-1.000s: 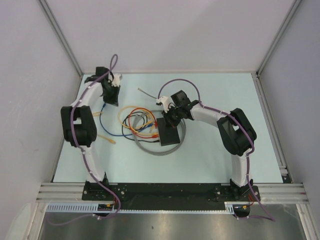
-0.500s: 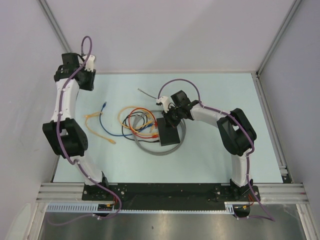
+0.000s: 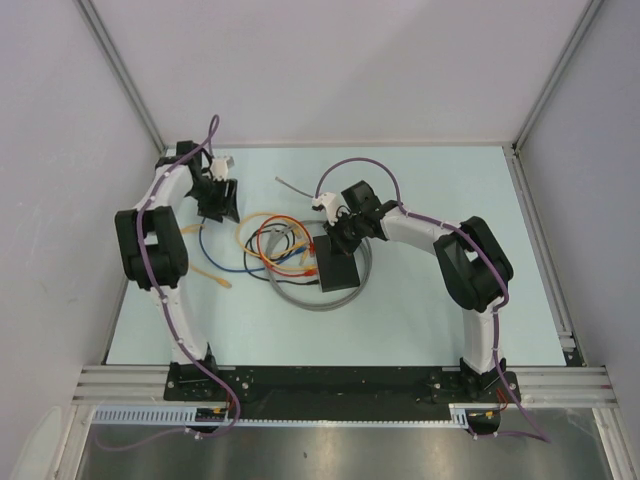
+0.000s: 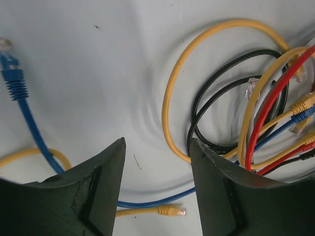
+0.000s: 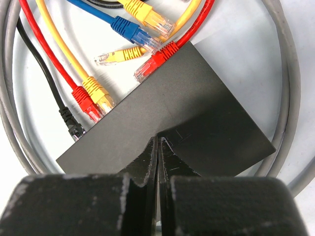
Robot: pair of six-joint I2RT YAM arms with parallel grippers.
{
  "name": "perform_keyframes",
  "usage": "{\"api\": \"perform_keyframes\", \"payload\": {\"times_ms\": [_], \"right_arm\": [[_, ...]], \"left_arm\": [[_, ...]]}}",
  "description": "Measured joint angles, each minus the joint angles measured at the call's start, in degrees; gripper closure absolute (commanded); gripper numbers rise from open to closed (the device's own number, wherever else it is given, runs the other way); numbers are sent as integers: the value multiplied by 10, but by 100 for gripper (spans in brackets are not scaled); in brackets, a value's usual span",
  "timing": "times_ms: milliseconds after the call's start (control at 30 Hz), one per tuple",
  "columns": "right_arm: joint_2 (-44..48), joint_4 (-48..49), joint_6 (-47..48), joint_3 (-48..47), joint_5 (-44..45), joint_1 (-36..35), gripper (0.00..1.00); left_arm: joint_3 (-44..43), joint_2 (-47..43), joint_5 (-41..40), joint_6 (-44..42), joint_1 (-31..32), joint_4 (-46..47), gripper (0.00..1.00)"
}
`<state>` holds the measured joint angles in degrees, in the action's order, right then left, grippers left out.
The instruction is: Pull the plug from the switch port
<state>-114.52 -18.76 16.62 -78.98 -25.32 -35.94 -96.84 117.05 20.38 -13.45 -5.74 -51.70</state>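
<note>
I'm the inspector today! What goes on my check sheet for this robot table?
Surface: pale blue table, flat.
Job's things: black switch; red, yellow and black plugs seem pushed into its edge.
Clutter: nothing seen besides cables.
Claws: left claw open above the cables; right claw shut, tips on the switch.
Cables: coloured tangle left of the switch; grey cable loops around it; blue cable lies loose.
Surroundings: white walls, metal rail.
</note>
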Motion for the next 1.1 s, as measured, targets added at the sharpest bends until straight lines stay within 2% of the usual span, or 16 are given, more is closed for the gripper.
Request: {"api": "perform_keyframes", "payload": {"times_ms": [200,233,300,333,433,533,667,933,1100], "right_arm": [[0,0,0,0,0,0,100],[0,0,0,0,1,0,100],[0,0,0,0,1,0,100],[0,0,0,0,1,0,100],[0,0,0,0,1,0,100],[0,0,0,0,1,0,100],[0,0,0,0,1,0,100],[0,0,0,0,1,0,100],[0,0,0,0,1,0,100]], "left_arm": [[2,41,-2,10,17,2,49],[3,47,-2,11,20,2,58],[3,59,0,14,25,1,67],[3,63,0,15,26,1,77],[3,75,-2,13,31,-2,93],[-2,75,-19,-2,32,-17,99],[-29,64,-76,-61,32,-45,100],[-69,-14,-239,-239,28,-56,100],[-93,-4,-320,-266,8,-42,99]]}}
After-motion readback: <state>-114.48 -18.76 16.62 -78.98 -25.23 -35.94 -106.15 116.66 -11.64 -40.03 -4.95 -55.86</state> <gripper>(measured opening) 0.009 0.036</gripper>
